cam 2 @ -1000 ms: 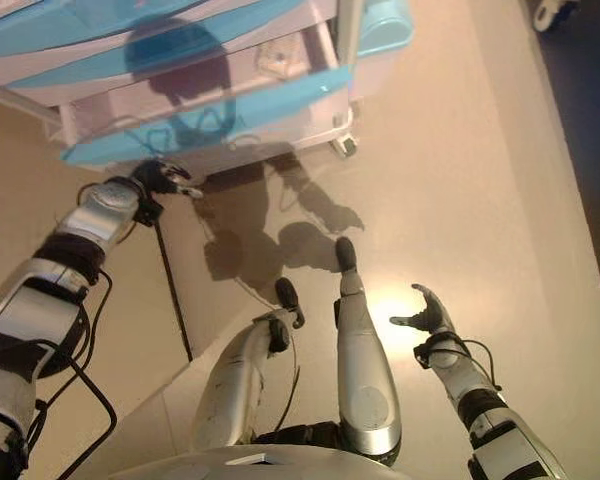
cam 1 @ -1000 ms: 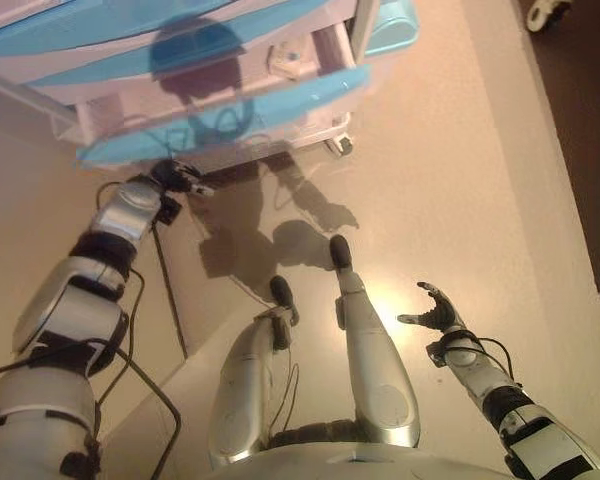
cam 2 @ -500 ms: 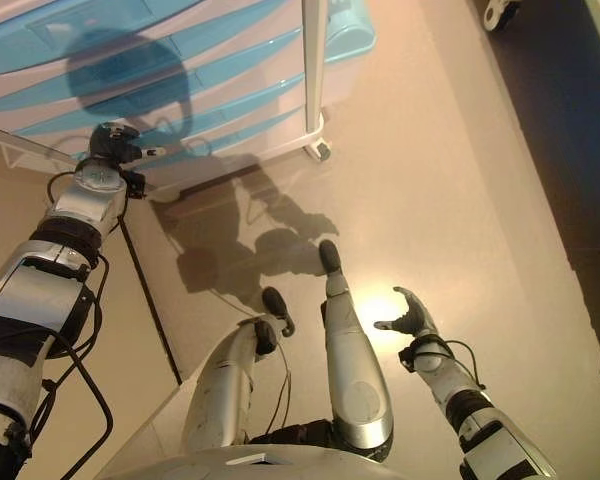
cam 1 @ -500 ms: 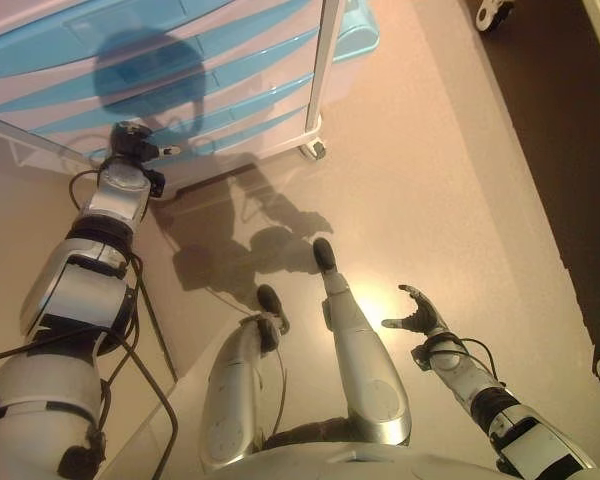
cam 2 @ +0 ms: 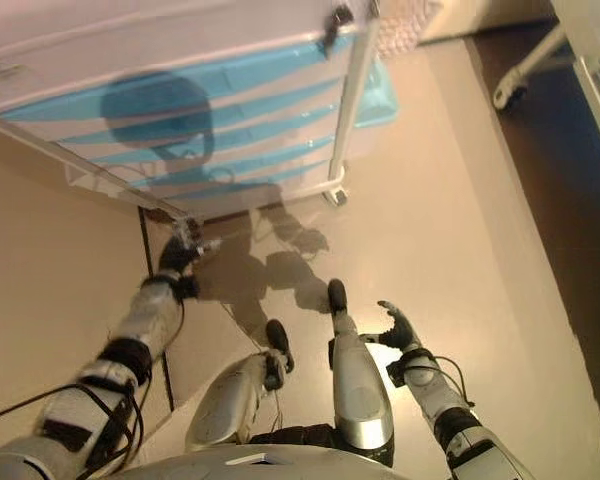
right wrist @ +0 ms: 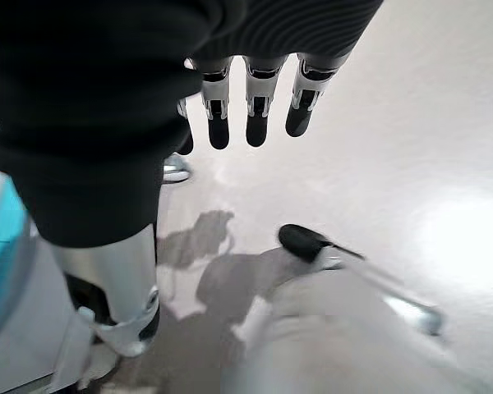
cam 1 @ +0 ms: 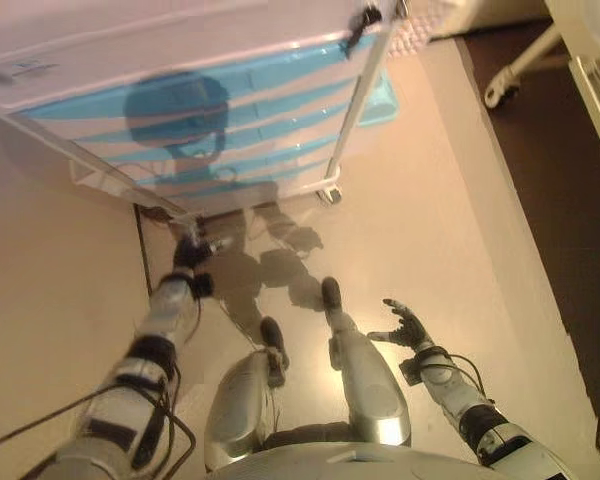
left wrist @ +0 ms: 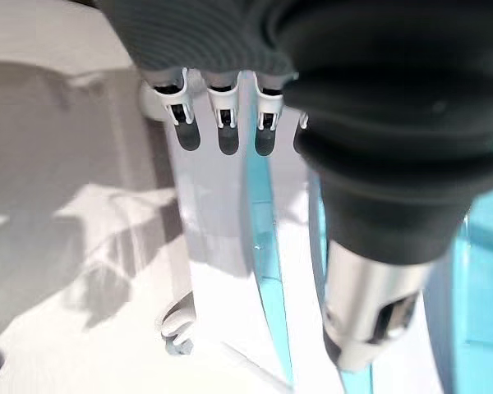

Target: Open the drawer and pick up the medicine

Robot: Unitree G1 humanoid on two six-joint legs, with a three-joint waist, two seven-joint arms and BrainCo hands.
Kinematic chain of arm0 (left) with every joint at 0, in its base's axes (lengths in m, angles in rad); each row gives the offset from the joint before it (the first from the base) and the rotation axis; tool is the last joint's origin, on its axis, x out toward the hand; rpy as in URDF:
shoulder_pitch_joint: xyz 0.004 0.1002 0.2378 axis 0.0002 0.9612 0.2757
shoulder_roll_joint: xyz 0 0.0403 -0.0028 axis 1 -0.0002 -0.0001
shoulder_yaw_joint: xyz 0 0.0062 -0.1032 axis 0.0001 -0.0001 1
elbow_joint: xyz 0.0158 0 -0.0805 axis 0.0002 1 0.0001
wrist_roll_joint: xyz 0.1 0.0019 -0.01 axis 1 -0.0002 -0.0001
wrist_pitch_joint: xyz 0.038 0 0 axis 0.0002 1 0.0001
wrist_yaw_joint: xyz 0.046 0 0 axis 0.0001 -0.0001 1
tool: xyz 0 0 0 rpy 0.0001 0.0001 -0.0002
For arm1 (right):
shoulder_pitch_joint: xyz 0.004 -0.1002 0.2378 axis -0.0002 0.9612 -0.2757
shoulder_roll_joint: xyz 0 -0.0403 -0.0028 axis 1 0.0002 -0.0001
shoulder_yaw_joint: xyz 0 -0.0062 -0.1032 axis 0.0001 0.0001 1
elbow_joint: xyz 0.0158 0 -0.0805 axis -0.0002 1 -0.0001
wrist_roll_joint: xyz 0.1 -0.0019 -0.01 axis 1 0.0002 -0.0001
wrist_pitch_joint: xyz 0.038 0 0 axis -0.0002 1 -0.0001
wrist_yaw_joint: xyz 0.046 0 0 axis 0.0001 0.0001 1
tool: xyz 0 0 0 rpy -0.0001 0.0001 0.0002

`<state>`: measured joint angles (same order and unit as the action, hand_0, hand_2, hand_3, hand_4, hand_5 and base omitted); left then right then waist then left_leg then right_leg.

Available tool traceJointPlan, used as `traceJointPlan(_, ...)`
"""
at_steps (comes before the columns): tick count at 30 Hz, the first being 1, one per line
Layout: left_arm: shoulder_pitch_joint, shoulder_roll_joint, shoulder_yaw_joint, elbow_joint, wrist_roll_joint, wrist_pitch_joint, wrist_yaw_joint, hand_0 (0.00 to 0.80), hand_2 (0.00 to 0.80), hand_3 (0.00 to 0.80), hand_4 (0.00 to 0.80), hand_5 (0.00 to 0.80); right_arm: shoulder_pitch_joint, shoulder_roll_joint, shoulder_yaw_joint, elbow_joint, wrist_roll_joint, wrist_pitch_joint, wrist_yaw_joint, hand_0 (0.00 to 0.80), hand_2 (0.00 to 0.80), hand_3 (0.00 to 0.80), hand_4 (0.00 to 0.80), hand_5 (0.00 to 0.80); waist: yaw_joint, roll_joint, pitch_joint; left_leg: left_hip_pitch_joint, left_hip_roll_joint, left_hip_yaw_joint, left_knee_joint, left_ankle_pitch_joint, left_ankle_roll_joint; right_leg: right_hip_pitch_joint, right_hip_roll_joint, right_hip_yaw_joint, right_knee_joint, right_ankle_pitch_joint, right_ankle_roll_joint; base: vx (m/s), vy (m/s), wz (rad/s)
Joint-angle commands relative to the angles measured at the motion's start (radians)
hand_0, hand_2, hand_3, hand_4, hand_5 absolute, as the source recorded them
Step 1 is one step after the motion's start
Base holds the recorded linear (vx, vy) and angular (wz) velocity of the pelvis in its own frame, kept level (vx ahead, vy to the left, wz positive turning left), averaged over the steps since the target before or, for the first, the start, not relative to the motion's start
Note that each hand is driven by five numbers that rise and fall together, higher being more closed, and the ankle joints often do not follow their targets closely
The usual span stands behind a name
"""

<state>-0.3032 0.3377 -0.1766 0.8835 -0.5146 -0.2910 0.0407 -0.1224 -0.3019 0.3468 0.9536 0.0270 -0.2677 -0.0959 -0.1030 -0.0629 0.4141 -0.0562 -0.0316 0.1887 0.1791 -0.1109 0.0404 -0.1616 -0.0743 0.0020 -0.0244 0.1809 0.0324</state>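
Note:
A white wheeled cabinet (cam 1: pixel 210 60) with several blue-fronted drawers (cam 1: pixel 230 130) stands at the top of the view, and all the drawers look shut. No medicine shows in any view. My left hand (cam 1: pixel 192 254) is open and empty, low by the cabinet's near bottom corner and a little apart from it. Its wrist view shows straight fingers (left wrist: pixel 222 127) pointing at the cabinet's blue drawer edges (left wrist: pixel 259 246). My right hand (cam 1: pixel 405 328) is open and empty over the floor at the right, with its fingers (right wrist: pixel 255 111) relaxed.
A cabinet caster (cam 1: pixel 330 194) rests on the beige floor. A light blue tub (cam 1: pixel 380 100) lies behind the cabinet. A white wheeled leg (cam 1: pixel 515 75) and white furniture (cam 1: pixel 595 70) stand on the dark floor (cam 1: pixel 570 250) at the right.
The camera has swung. The low drawer, open a second ago with a small white box in it, went shut. My left hand has come off the drawer front and risen a little.

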Motion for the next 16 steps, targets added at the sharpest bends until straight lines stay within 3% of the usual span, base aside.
traceJointPlan(1, 0.084, -0.031, 0.043, 0.037, -0.024, -0.077, -0.019, 0.0, 0.0, 0.0, 0.0, 0.0, 0.067, -0.013, -0.054, 0.056, 0.103, -0.032, 0.113, 0.0, 0.0, 0.0, 0.0, 0.0, 0.038, 0.051, -0.124, 0.024, -0.018, -0.094, -0.133, 0.047, -0.018, 0.089, 0.026, -0.048, 0.091, -0.177, 0.023, 0.068, -0.113, 0.38)
traceJointPlan(6, 0.197, -0.063, 0.072, 0.167, 0.103, -0.023, -0.045, 0.0, 0.0, 0.0, 0.0, 0.0, 0.088, 0.019, -0.114, 0.151, 0.179, 0.014, 0.229, 0.0, 0.0, 0.0, 0.0, 0.0, 0.078, 0.049, -0.208, 0.073, -0.012, -0.129, -0.167, 0.061, -0.033, 0.162, 0.042, -0.094, 0.047, -0.183, 0.007, 0.067, -0.089, 0.28)
traceJointPlan(16, 0.277, -0.094, 0.023, 0.352, 0.206, 0.008, -0.159, 0.0, 0.0, 0.0, 0.0, 0.0, 0.075, 0.051, -0.144, 0.258, 0.098, 0.027, 0.219, 0.0, 0.0, 0.0, 0.0, 0.0, 0.117, 0.052, -0.283, 0.133, 0.003, -0.166, -0.257, 0.098, -0.054, 0.245, 0.058, -0.153, -0.004, -0.198, 0.009, 0.006, -0.032, 0.2)
